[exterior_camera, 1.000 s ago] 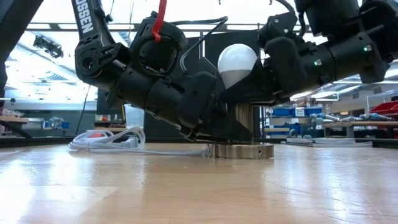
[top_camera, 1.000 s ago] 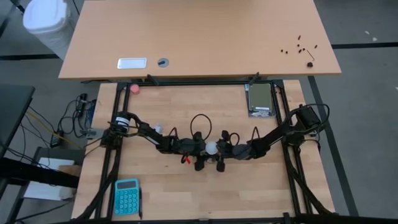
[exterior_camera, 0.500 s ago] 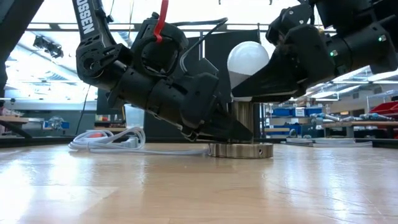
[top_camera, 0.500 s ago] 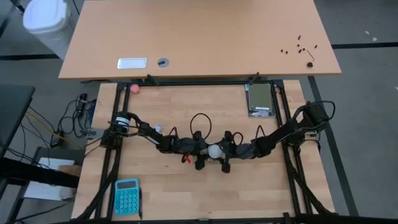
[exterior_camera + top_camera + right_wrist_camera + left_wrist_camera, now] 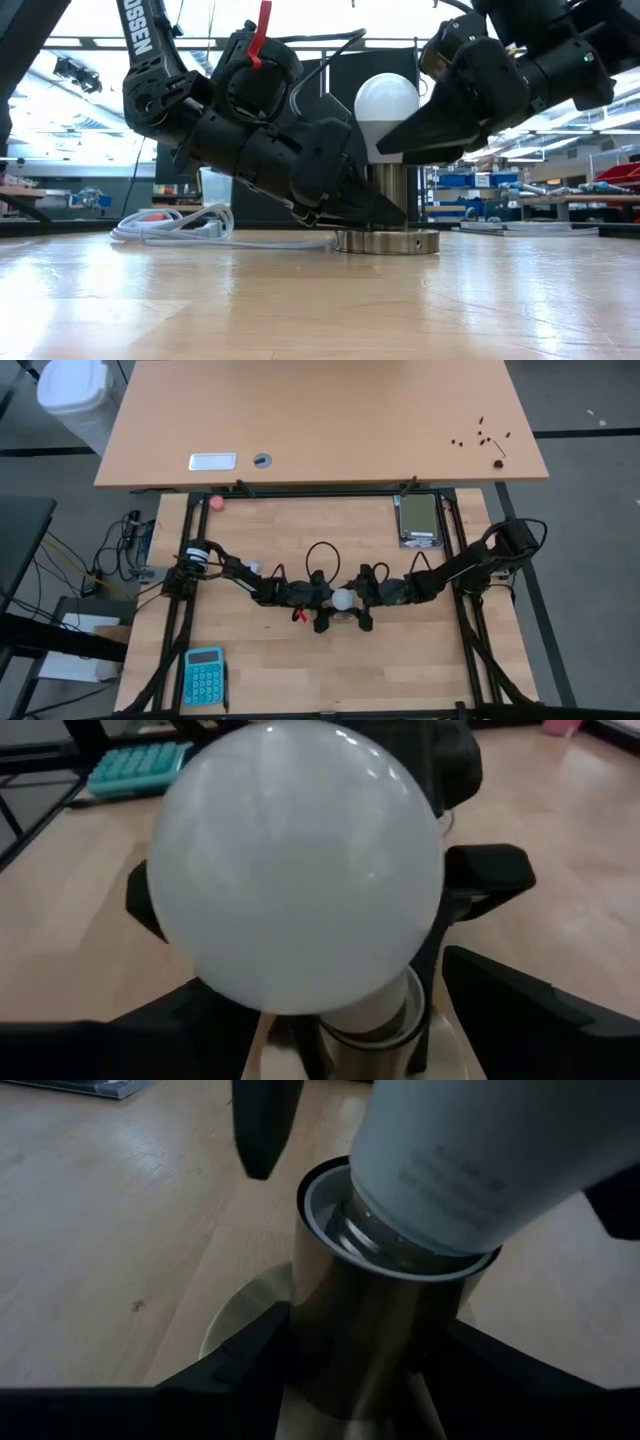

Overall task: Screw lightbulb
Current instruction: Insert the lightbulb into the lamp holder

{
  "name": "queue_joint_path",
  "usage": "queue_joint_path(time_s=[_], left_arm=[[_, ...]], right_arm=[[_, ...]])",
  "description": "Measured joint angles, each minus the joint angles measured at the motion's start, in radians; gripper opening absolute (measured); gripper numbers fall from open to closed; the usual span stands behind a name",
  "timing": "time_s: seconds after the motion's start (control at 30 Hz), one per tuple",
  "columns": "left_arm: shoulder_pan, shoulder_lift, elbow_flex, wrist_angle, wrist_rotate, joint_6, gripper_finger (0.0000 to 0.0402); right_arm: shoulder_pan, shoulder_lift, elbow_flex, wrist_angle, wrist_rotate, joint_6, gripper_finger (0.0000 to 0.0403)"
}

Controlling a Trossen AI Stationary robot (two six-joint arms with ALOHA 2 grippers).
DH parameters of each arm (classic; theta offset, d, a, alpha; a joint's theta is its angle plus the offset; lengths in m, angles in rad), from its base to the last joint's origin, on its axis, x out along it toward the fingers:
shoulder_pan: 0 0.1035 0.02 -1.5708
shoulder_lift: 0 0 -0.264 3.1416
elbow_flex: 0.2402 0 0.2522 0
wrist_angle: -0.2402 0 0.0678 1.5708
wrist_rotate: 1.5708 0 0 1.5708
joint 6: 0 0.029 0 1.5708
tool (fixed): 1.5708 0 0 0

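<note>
Lightbulb (image 5: 387, 100) frosted white, upright in brass socket (image 5: 388, 192), left jaws clamped on socket, right jaws apart.

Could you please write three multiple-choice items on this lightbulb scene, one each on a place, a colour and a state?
1. Where is the lightbulb?
A. lying beside the calculator
B. standing base-down in the metal socket
C. on the upper desk

2. What colour is the calculator?
A. teal
B. red
C. black

3. How is the right claw?
A. shut on the pink ball
B. out of sight
C. open beside the bulb

Key: 1 B, the left wrist view shows the bulb's screw base inside the socket's rim, with the left claw around the socket. 2 A, the high view shows it teal at the near left corner. 3 C, the low view shows its fingers spread at the bulb's neck.
</note>
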Motion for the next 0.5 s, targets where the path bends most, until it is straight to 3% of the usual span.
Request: queue_joint_path(time_s=[0.5], left_arm=[[0.0,0.0,0.0,0.0,0.002,0.003,0.0213]], right_arm=[[-0.039,-0.037,0.0,-0.077,-0.069,0.017,0.031]])
